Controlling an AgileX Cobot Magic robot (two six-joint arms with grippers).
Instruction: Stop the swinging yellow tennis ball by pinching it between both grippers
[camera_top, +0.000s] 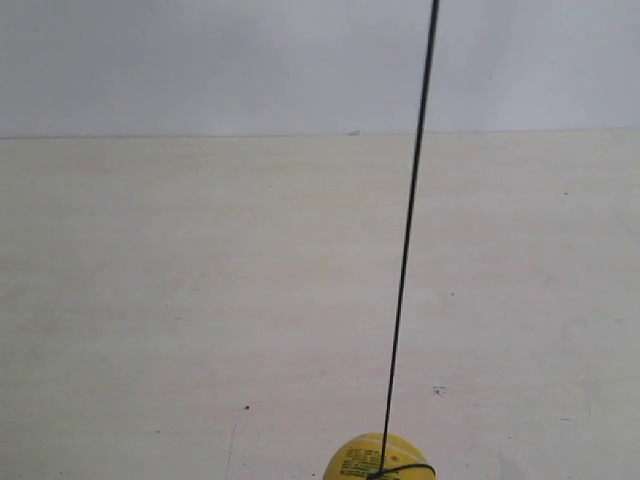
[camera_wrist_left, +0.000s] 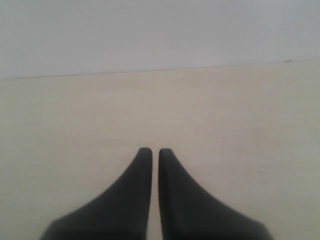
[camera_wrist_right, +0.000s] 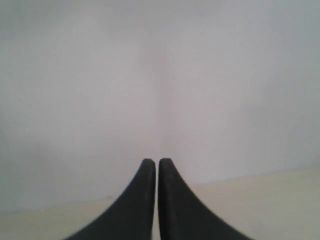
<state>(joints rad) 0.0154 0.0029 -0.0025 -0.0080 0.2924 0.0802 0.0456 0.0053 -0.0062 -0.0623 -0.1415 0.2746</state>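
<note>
Nearly closed, empty left gripper (camera_wrist_left: 151, 150) and right gripper (camera_wrist_right: 157, 161), yellow tennis ball (camera_top: 400, 450) on black string (camera_top: 408, 230), label illegible

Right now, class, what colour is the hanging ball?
The ball is bright yellow; exterior view shows it best.

A pale cream tabletop (camera_top: 200, 300) (faintly speckled with dark marks) meets a plain grey-white wall (camera_top: 200, 60).
</note>
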